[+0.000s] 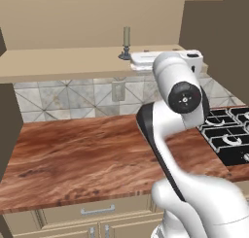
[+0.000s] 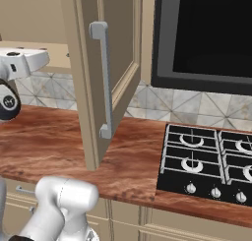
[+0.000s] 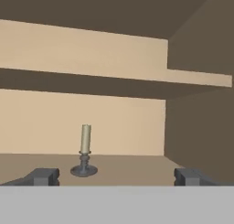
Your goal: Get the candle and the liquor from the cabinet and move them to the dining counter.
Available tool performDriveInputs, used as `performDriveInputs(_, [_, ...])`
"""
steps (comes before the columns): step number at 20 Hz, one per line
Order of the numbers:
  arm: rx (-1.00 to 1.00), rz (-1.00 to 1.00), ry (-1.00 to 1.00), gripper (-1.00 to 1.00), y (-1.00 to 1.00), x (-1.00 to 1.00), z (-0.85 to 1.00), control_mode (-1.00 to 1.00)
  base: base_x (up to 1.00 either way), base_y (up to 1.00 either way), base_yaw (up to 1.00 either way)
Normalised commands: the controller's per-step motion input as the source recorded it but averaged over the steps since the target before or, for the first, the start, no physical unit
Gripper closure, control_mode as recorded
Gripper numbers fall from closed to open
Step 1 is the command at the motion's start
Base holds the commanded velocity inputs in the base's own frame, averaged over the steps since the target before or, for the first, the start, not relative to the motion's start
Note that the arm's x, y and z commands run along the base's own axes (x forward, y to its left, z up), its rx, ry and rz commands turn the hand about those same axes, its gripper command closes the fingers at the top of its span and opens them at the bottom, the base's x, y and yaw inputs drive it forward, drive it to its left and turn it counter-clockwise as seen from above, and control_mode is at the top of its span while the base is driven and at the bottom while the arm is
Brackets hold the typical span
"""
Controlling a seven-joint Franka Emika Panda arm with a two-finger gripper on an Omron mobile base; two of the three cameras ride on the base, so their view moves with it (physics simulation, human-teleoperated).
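**Open gripper faces the candle on the cabinet's lower shelf**

Nearest the base, the white arm rises over the reddish-brown wood-grain countertop [image 1: 87, 154], which runs below the wall cabinet and ends at a black gas hob [image 2: 206, 161] with silver knobs along its front edge. Under the countertop sit beige drawer fronts with short silver handles.

The arm bends upward and reaches into the cabinet [image 1: 58, 62]. In the hand view the gripper [image 3: 116, 176] has its jaws spread wide, the two dark fingertips [image 3: 43, 176] far apart at either side, nothing between them and nothing touched.

Beyond the fingertips stands the candle [image 3: 85, 151], upright on the lower tan shelf: a pale olive taper in a small dark holder with a round base. It lies left of the midline between the tips, nearer the left one, and apart from both. In the left base view the candle [image 1: 126, 42] stands on the shelf just beside and behind the white hand, toward its left.

The cabinet door [image 2: 106, 77] hangs open, its long silver bar handle [image 2: 104, 80] facing the right base camera. A second shelf crosses the cabinet above the candle. Behind the countertop is a grey patterned tile backsplash [image 1: 73, 98], and above the hob a dark panel [image 2: 211, 33] fills the wall.
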Motion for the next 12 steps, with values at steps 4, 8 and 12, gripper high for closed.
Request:
performDriveInputs(4, [0.03, 0.04, 0.00, -1.00, 0.08, 0.33, 0.00, -1.00, 0.00, 0.00, 0.00])
performDriveInputs(8, [0.00, 0.02, 0.00, -1.00, 0.10, 0.17, 0.00, -1.00, 0.00, 0.00, 0.00])
performDriveInputs(12, [0.00, 0.00, 0.01, -1.00, 0.21, 0.15, 0.00, -1.00, 0.00, 0.00, 0.00])
